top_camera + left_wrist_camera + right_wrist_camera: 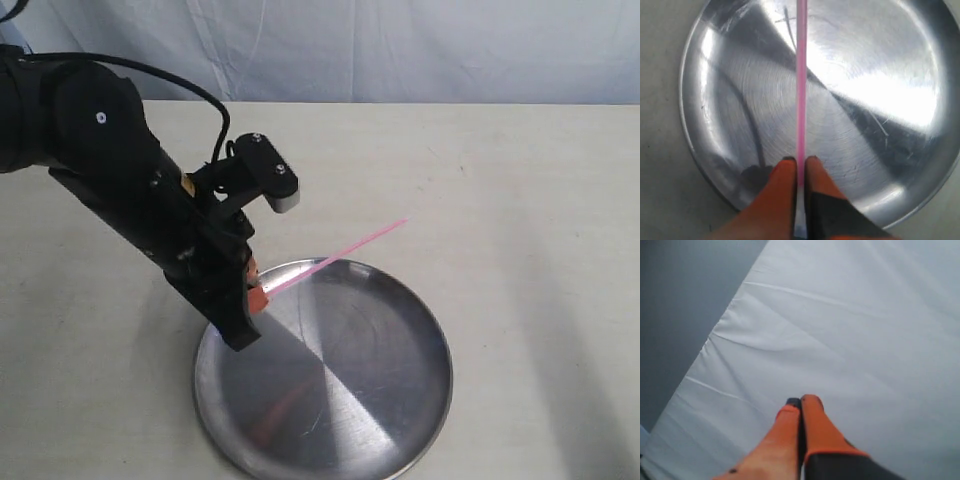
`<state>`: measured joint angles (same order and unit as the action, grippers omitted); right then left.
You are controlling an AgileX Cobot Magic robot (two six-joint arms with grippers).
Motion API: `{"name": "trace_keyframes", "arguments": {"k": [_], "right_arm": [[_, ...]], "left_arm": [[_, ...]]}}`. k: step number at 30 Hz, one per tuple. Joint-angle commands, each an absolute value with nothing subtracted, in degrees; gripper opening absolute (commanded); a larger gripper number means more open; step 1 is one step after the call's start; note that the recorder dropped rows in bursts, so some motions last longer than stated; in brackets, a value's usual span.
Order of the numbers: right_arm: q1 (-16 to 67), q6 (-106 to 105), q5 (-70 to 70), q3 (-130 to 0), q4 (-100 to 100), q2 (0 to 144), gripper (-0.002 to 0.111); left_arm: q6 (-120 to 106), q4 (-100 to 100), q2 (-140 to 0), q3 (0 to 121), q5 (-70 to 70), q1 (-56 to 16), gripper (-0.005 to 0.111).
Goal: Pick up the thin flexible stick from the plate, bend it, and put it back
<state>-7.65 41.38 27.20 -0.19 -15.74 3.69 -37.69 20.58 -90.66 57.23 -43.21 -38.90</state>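
1. The left gripper (252, 290) hangs over the far-left rim of the silver plate (372, 385). Its orange fingers (785, 172) are pinched onto the thin pink stick (335, 255), close to one end.
2. In the left wrist view the stick (801, 90) runs dead straight out from between the fingertips of the left gripper (799, 162) and across the plate (880, 75). Only a short whitish stub shows behind the fingers.
3. From the exterior view, the stick's long axis climbs from the gripper toward the upper right. It crosses the plate's far rim, and the free tip ends over the bare table (520, 180). A dark line on the metal, apart from the stick, looks like its shadow, so I judge the stick to be lifted clear of the plate and not yet bent.
4. The right gripper (800, 405) appears only in its own wrist view. Its jaws are pressed together on nothing and it faces creased white cloth (865, 340). It is absent from the exterior view, so how far it stands from the stick cannot be told.
5. The coming bend turns on that free end. It lies up and to the right of the left gripper, on the right arm's side. Only the left arm has contact, so the right would have to come in and meet the tip along that diagonal.
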Motion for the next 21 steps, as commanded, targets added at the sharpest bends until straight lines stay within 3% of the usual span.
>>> {"name": "trace_keyframes", "arguments": {"k": [1, 5, 11, 13, 17, 18, 21], "right_arm": [[-7.9, 69.6, 18.5, -1.0, -3.4, 3.7, -0.001], [-7.8, 78.2, 19.9, -1.0, 14.2, 4.0, -0.001], [-7.9, 110.0, 25.3, -1.1, 45.0, 11.5, 0.004], [-7.9, 111.4, 29.8, -1.4, 49.0, 15.8, 0.019], [-7.9, 111.4, 34.9, -3.9, 52.7, 24.7, 0.062], [-7.9, 111.4, 36.3, -4.9, 54.0, 27.1, 0.067], [-7.9, 111.4, 41.1, -8.3, 57.9, 33.6, 0.067]], "left_arm": [[-39.7, 25.3, -89.1, 57.1, -42.2, -39.1, 0.0], [-39.7, 26.5, -88.3, 57.1, -42.6, -39.1, 0.0], [-40.1, 28.1, -87.1, 57.1, -42.9, -39.1, 0.0], [-41.0, 28.9, -86.5, 57.1, -43.0, -39.1, 0.0], [-42.7, 31.8, -85.2, 57.1, -43.7, -39.1, 0.0], [-42.7, 32.4, -84.9, 57.1, -43.7, -39.1, 0.0], [-43.9, 34.1, -83.8, 57.1, -43.8, -39.1, 0.0]]}}
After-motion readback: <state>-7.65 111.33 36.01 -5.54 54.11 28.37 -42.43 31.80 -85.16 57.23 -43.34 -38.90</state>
